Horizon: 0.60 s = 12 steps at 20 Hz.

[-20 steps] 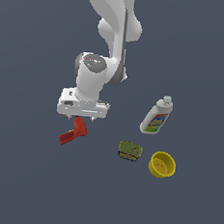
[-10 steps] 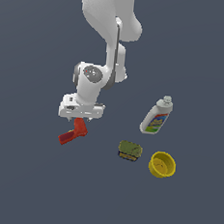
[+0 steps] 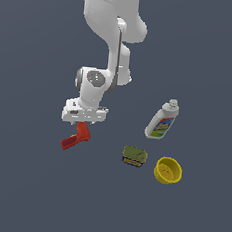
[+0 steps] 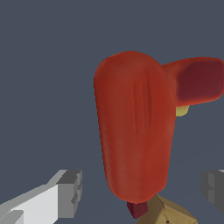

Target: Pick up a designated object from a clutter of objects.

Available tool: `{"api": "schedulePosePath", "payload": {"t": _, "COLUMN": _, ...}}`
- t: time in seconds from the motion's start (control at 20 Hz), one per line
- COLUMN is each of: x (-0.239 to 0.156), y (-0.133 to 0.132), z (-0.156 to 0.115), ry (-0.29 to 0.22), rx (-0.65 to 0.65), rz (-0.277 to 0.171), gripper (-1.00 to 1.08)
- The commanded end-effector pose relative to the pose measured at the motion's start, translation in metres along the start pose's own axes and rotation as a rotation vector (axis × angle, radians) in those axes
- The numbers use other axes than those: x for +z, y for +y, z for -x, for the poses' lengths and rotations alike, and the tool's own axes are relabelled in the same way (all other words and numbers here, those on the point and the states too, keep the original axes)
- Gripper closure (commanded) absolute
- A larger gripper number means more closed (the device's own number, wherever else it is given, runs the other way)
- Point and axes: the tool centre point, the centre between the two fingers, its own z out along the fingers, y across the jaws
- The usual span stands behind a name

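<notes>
The designated object, a bright red drill-shaped toy (image 3: 76, 137), lies at the exterior view's left, apart from the rest of the clutter. My gripper (image 3: 82, 123) hangs directly over its upper end. In the wrist view the red drill (image 4: 133, 131) fills the middle. The gripper (image 4: 140, 190) is open, with one grey fingertip (image 4: 70, 192) on each side of the drill's near end, both clear of it. A tan block peeks out from under that end.
A white bottle with a colourful label (image 3: 163, 120) lies at the exterior view's right. An olive-green can (image 3: 134, 155) and a yellow bowl (image 3: 168, 171) sit below it. All rest on a dark grey floor.
The hand has sunk slightly toward the red drill while the upper arm swung. The drill and the other objects have stayed put.
</notes>
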Motion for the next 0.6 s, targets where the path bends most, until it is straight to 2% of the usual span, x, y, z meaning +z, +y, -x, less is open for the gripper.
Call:
{"api": "schedulePosePath", "payload": {"t": 0.0, "x": 0.001, "y": 0.000, "z": 0.000, "ry": 0.000, "rx": 0.000, "rz": 0.000, "gripper": -1.00}}
{"api": "schedulePosePath", "payload": {"t": 0.55, "x": 0.029, "y": -0.001, "z": 0.001, "ry": 0.001, "rx": -0.003, "rz": 0.000, "gripper": -1.00}}
